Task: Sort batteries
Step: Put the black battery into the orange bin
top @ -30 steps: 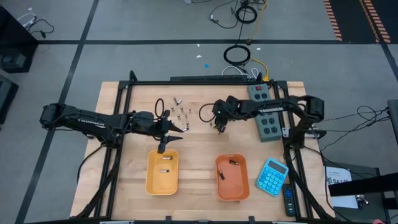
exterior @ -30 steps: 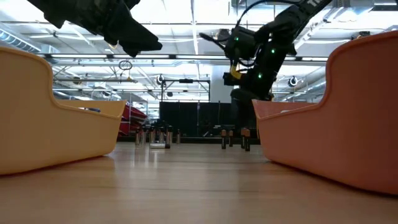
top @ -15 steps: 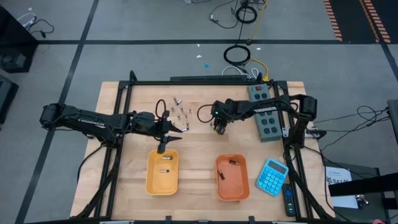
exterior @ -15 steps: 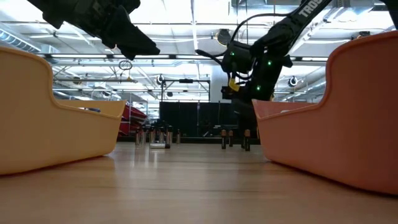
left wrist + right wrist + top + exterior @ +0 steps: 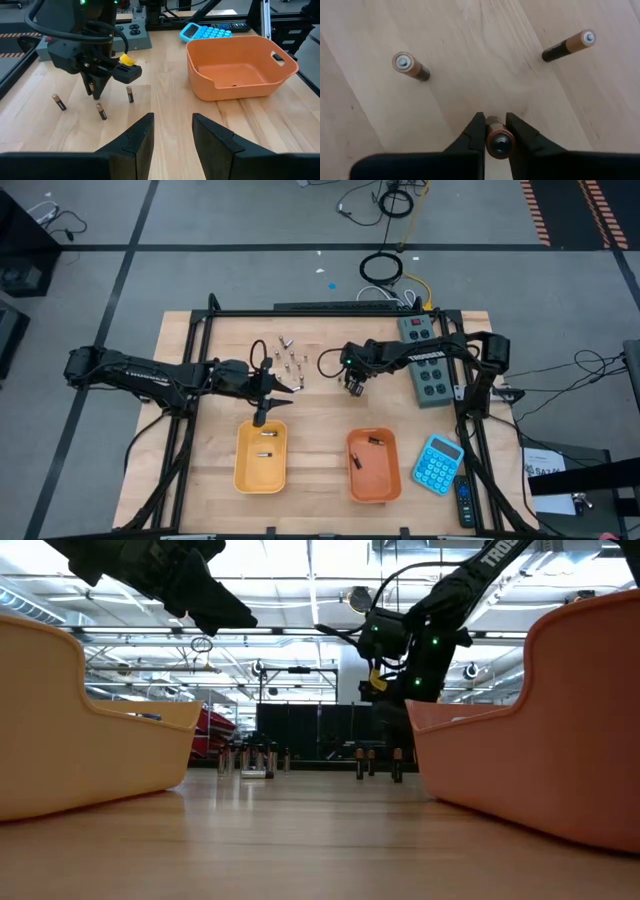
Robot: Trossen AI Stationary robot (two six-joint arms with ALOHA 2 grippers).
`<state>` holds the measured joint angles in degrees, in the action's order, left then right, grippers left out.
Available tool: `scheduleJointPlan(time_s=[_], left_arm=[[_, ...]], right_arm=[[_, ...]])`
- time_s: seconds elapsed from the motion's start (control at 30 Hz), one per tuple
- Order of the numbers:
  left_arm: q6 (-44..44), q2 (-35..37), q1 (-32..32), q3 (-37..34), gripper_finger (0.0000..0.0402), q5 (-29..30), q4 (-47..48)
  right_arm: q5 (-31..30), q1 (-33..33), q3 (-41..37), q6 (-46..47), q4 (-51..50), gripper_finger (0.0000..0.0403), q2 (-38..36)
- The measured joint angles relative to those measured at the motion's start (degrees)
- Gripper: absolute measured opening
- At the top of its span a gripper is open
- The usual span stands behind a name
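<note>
**Right claw pinches an upright battery near its top**

Clearly the right claw (image 5: 495,131) has its two dark fingers drawn in against a small dark battery with a copper-coloured top band (image 5: 498,141), one standing on end on the pale wooden counter (image 5: 485,60). In the high view that claw (image 5: 352,388) sits behind the orange plastic tray (image 5: 374,466), with the grey power strip (image 5: 428,372) off to its side. Three more dark copper-topped batteries (image 5: 411,66) stand close by, apart from the gripped one; a cluster of little silvery-grey batteries (image 5: 290,360) stands further along the counter, near the left arm. The yellow plastic tray (image 5: 261,457) holds a couple of cells and the orange tray a couple of dark ones.

The left claw (image 5: 172,131) hovers partly open and empty, near the back edge of the yellow tray.

Such a cell is likely light, rigid and smooth-skinned, so it should not deform but could roll or pivot between flat pads. Holding it across the round body just under the cap, as here, looks sound; a lower hold would be steadier against tilting. Standing neighbours topple easily, so a straight lift seems wise. A blue calculator (image 5: 438,463) lies beside the orange tray.
</note>
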<state>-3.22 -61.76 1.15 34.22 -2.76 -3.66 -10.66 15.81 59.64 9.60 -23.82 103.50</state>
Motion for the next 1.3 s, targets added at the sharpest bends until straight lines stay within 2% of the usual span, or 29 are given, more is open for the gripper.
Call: scheduleJointPlan(time_s=[0.17,0.3,0.43,0.53,0.7,0.83,1.03,1.3], left_arm=[[-0.09,0.0,0.0,0.0,0.0144,0.0,0.13],[-0.13,0.0,0.0,0.0,0.0144,0.0,0.19],[-0.16,0.0,0.0,0.0,0.0144,0.0,1.3],[-0.16,0.0,0.0,0.0,0.0144,0.0,2.7],[-0.1,0.0,0.0,0.0,0.0144,0.0,1.94],[1.39,-0.02,0.0,0.0,0.0144,0.0,2.1],[4.42,-0.02,0.03,0.0,0.0144,-0.02,2.86],[5.76,-0.02,0.15,0.0,0.0144,-0.02,3.69]], right_arm=[[-5.18,-1.5,-0.17,0.29,-8.38,0.0028,-4.91],[-5.75,-5.65,-0.11,3.52,-13.75,0.0028,-12.45],[-5.52,-15.52,-0.05,7.07,-13.37,0.0028,-20.1],[-6.17,-25.21,-0.59,12.32,-9.59,0.0028,-22.5],[-11.31,-38.43,-1.7,25.18,-6.18,0.0028,-19.95],[-13.58,-44.21,-1.73,33.85,-6.22,0.003,-16.23],[-15.16,-47.69,-1.73,41.4,-5.81,0.0042,-12.57],[-14.9,-48.19,-1.73,43.43,-3.74,0.0045,-8.75]])
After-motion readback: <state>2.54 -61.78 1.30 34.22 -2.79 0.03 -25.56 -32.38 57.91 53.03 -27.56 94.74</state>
